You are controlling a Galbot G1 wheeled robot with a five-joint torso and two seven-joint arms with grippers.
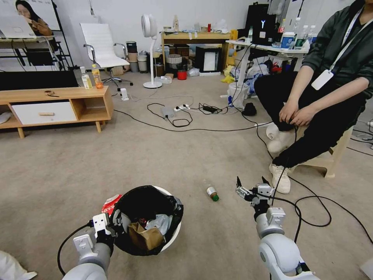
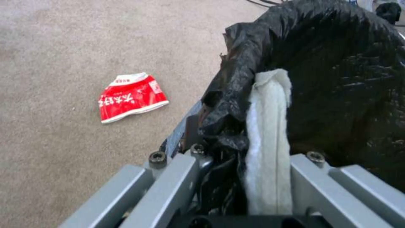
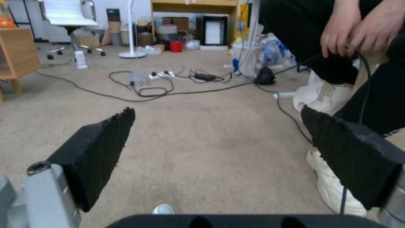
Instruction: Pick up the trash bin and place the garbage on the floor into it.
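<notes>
Currently our left gripper [image 2: 253, 190] clamps the trash bin [image 1: 171, 233] by its bagged rim; our right gripper [image 1: 252, 186] hangs wide apart near the light, rollable green-capped bottle [image 1: 212, 193] on the carpet [image 1: 175, 155]; we judge mid-body best.

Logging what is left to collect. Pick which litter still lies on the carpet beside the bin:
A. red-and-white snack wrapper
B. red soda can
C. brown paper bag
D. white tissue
A: the red-and-white snack wrapper lies flat on the carpet beside the trash bin, which the left claw grips at its rim; the brown paper bag is already inside.
</notes>
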